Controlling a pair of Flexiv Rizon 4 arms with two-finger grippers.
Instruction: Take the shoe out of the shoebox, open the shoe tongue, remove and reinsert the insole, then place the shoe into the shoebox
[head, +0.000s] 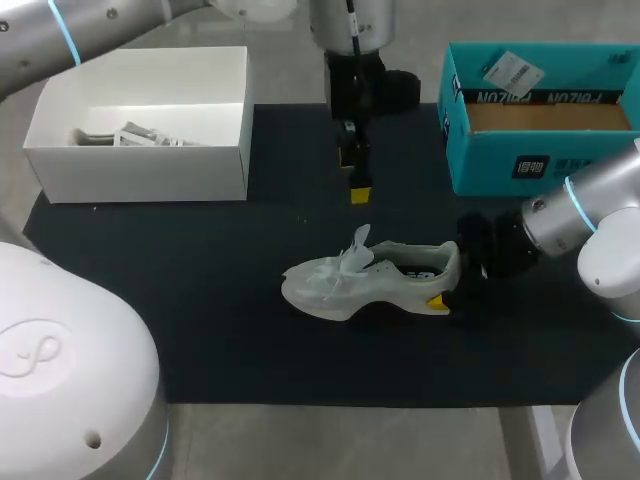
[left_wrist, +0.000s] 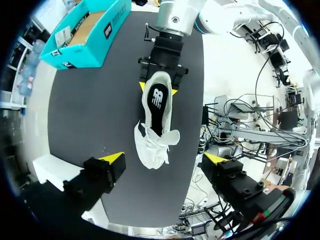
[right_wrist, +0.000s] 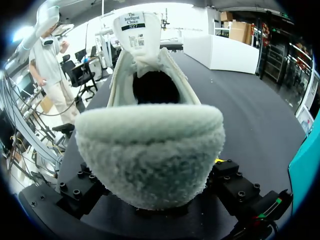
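Head view: at lower centre of the frame the white shoe (head: 368, 282) stands sole-down on the black mat (head: 220, 330), toe toward the left and heel toward the right. The right gripper (head: 450, 281), coming in from the right edge, is clamped on the heel, with a yellow fingertip (head: 437, 302) against the shoe's near side. The left wrist view confirms it: a yellow tip sits on each side of the heel. That view also shows the black insole (left_wrist: 156, 107) lying inside the shoe, and loose laces over the toe. In the right wrist view the heel fills the space between the fingers, and beyond it the tongue (right_wrist: 136, 30) stands up.

Farther back, at upper centre, the left gripper (head: 354, 175) hangs above the mat, well apart from the shoe, its fingers spread wide and holding nothing. At upper left a white box (head: 140, 165) holds a few grey items. At upper right sits the teal shoebox (head: 520, 160), lid off, with no shoe in it.
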